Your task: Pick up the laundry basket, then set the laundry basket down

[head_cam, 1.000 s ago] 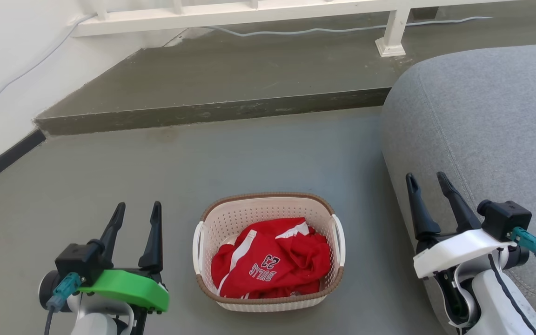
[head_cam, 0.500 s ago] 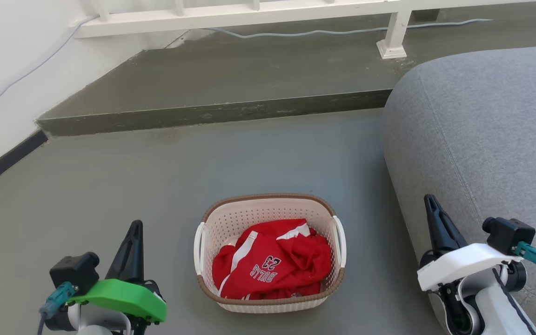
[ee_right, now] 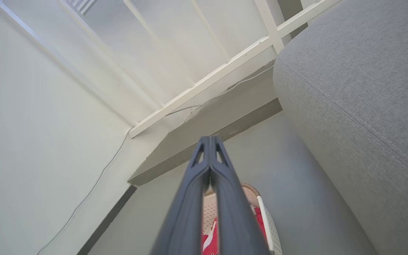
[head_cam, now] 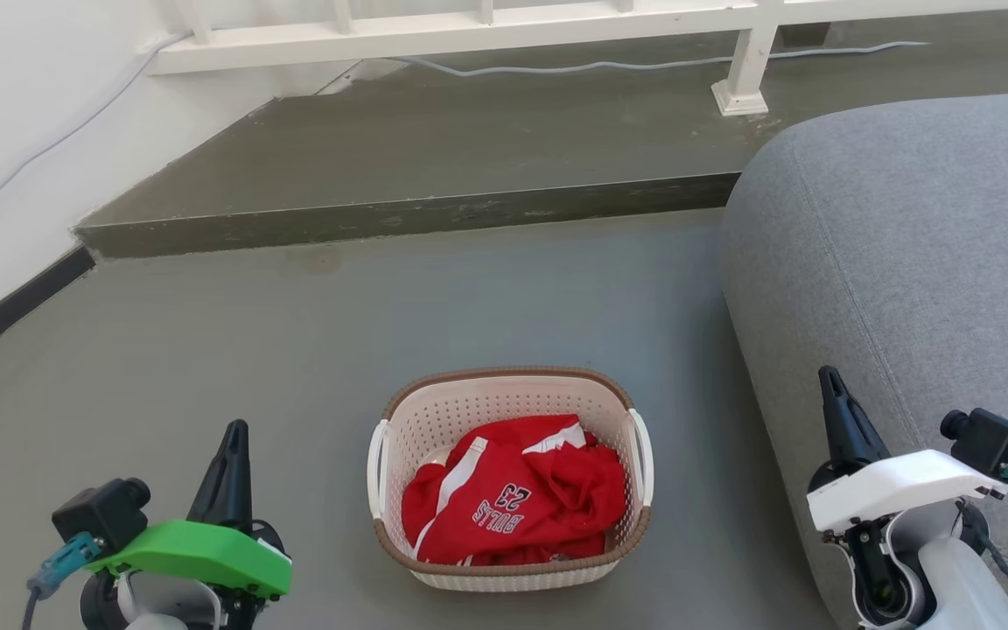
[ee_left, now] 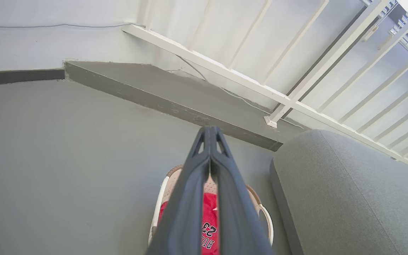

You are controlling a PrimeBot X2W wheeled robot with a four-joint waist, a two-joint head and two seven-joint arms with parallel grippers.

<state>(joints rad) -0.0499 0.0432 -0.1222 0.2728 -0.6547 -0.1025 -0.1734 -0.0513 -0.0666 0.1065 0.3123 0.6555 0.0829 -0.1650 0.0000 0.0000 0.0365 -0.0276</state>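
Since it is thin perforated plastic with just a crumpled red jersey point(head_cam: 521, 503) inside, the laundry basket point(head_cam: 504, 398) looks light to me, and its walls would likely flex if squeezed. It sits flat on the grey floor point(head_cam: 294, 350) at the lower centre of the head view, close beside the grey sofa point(head_cam: 906, 262). The left gripper point(head_cam: 235, 429) is at the lower left and the right gripper point(head_cam: 832, 378) at the lower right, both clear of the basket. Each has its two dark fingers pressed together with nothing between them, and both wrist views show the tips meeting.

Standing on the floor with both arms off it, the basket could as well be waiting for a lift as resting after being put down.

For any hold, I would judge the two white side handles the sound places. One is at the basket's left edge point(head_cam: 374, 455) and one at its right point(head_cam: 643, 446), each a loop standing off the wall. The brown rim point(head_cam: 504, 374) seems firmer than the walls, yet possibly slippery for thin fingers. The soft jersey may shift a little.
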